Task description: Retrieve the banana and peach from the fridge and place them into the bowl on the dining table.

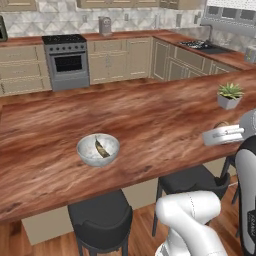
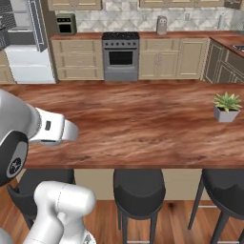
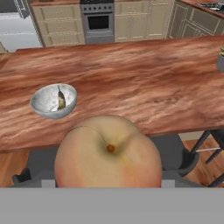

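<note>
Peach (image 3: 108,153) before stools (image 3: 175,153), table (image 3: 131,87)

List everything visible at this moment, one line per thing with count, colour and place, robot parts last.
dining table: one, reddish-brown wood grain, across the foreground
bowl: one, light grey, on the dining table
banana: one, dark olive-brown, lying in the bowl
peach: one, orange-pink, close in front of the hand camera, over the table's near edge
potted plant: one, green in a grey pot, on the dining table
stools: at least three, dark, along the table's near side
stove: one, silver-grey, against the back wall
fridge: one, pale silver-grey, far left, partly visible
gripper: one, white, carrying the peach
</note>
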